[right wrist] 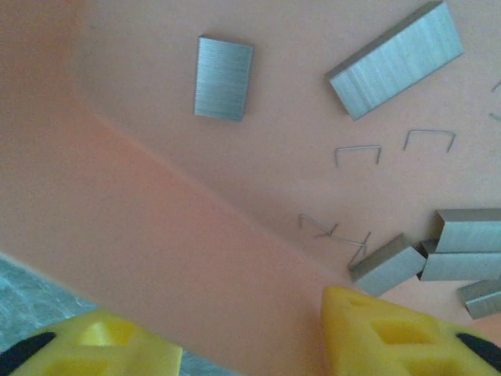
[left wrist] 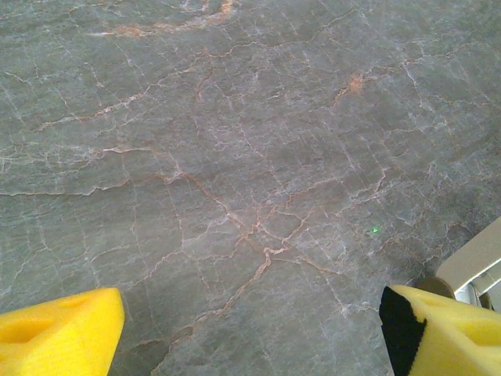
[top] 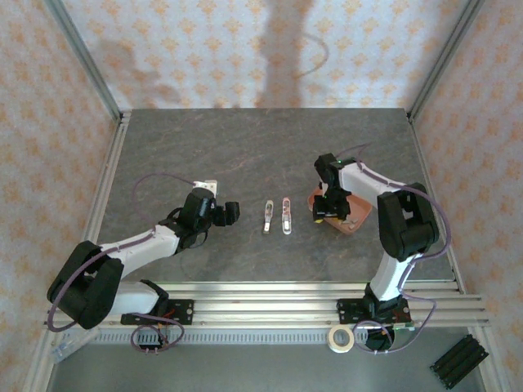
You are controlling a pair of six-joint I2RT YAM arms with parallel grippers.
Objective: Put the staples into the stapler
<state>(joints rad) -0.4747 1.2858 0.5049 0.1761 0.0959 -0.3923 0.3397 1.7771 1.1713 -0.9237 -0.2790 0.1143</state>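
Note:
The stapler lies at the table's middle as two slim pale pieces side by side [top: 268,216] [top: 286,216]. Its pale, silvery end [left wrist: 476,268] peeks in at the right edge of the left wrist view. The staples [right wrist: 395,59] are several grey strips, with loose single ones, on the floor of a salmon-pink tray [top: 353,219]. My right gripper [top: 326,209] [right wrist: 250,333] is down at the tray's left rim. Its jaws stand apart astride the tray wall [right wrist: 196,251], one yellow finger [right wrist: 391,333] inside near a strip. My left gripper [top: 226,212] [left wrist: 252,323] is open over bare table, left of the stapler.
The white piece behind the left gripper is the arm's own camera mount. A tape roll [top: 341,338] and a black part [top: 458,360] lie beyond the front rail. Metal frame posts and patterned walls close in the table.

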